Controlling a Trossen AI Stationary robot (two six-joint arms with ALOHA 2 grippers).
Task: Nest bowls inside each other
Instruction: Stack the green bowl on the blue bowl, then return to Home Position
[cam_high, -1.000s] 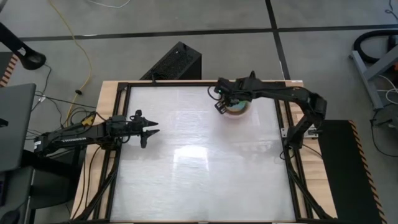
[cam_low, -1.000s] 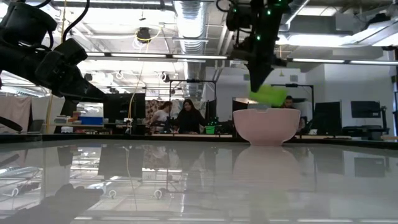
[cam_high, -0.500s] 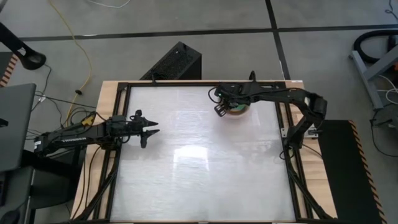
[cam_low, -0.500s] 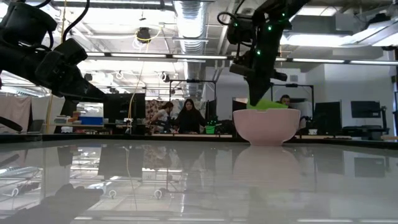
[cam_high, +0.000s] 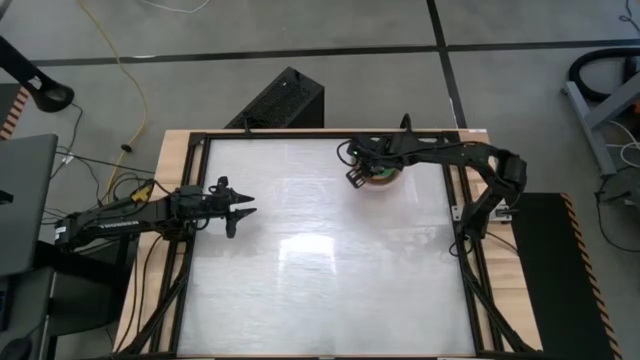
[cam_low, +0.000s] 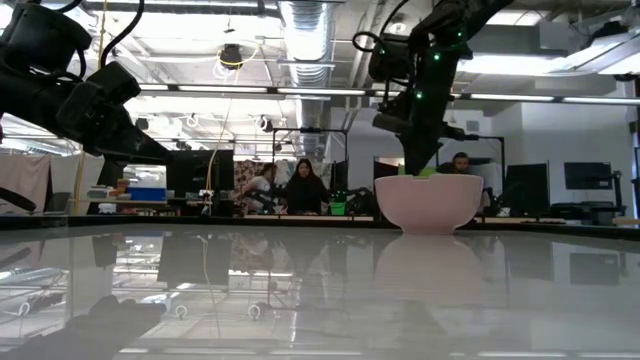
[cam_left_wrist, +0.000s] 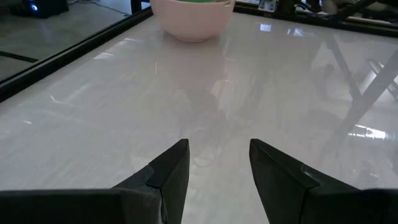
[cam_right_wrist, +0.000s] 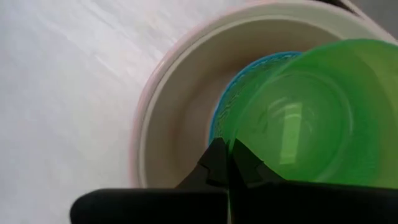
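A pale pink bowl (cam_low: 428, 203) stands on its base at the table's far right (cam_high: 384, 183). Nested in it are a grey-beige bowl (cam_right_wrist: 180, 106) and a light blue bowl (cam_right_wrist: 225, 102). My right gripper (cam_right_wrist: 230, 149) is shut on a bright green bowl (cam_right_wrist: 311, 118), which sits low inside this stack; only a sliver of green (cam_low: 428, 172) shows above the pink rim. My left gripper (cam_high: 248, 210) waits open at the table's left, with nothing between its fingers (cam_left_wrist: 168, 174). My right gripper pinches the green bowl's rim (cam_right_wrist: 232, 138) between its two fingers, one finger (cam_right_wrist: 214, 163) outside the wall and one (cam_right_wrist: 249, 165) inside. The fingers slant down from above. The bowl sits mouth up inside the blue bowl; whether it rests on it, I cannot tell.
A black frame (cam_high: 320, 135) runs around the glossy white table top. The wide middle and near part of the table (cam_high: 320, 270) is bare. People sit at desks in the room behind the table (cam_low: 290, 185).
My right gripper has gone down with the green bowl. A second ago the bowl hung tilted above the pink bowl's rim; now it has sunk into the stack, nearly all of it below that rim. The gripper has stayed shut on it.
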